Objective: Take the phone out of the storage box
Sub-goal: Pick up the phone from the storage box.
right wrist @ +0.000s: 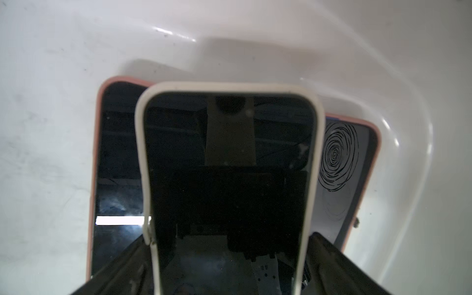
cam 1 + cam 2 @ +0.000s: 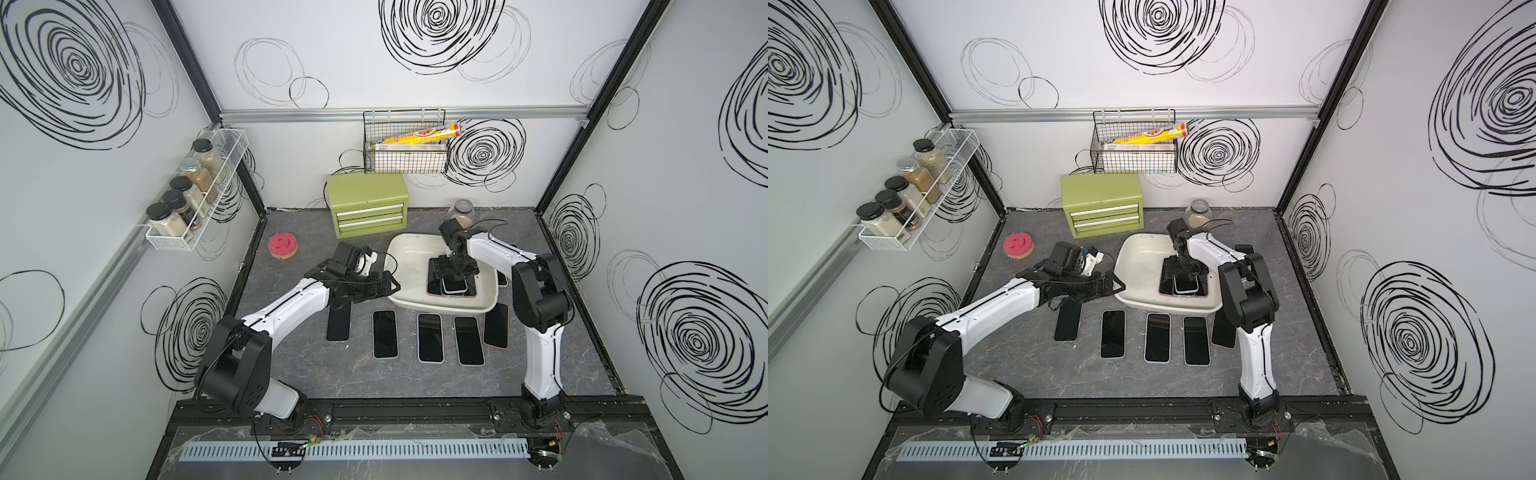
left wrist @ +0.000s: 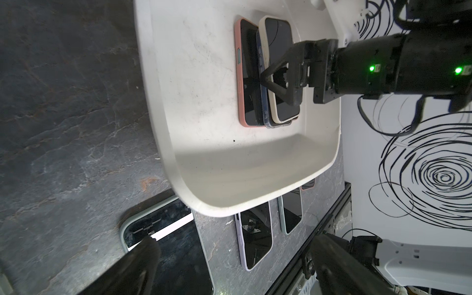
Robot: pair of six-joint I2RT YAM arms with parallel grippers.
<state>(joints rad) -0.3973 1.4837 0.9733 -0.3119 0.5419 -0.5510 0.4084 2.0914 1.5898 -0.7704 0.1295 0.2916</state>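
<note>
White shallow storage box (image 2: pixel 409 266) is set on the worktop. Cream-cased phone (image 1: pixel 229 158) is stacked screen-up atop other phones (image 3: pixel 246 76) inside.

A robotics lab booth (dressed as a kitchen): swirl-printed panels (image 2: pixel 75 75), aluminium frame (image 2: pixel 403 113), spice rack (image 2: pixel 170 243), rail-mounted arms (image 2: pixel 291 301).

Both top views look down from high at the front edge, taking in the whole worktop (image 2: pixel 291 374), the walls and both arms. Your left wrist camera looks across the storage box (image 3: pixel 229 178) at the right pincer (image 3: pixel 264 78). Your right wrist camera sits close over the cream-cased phone (image 1: pixel 229 178) in that box.
</note>
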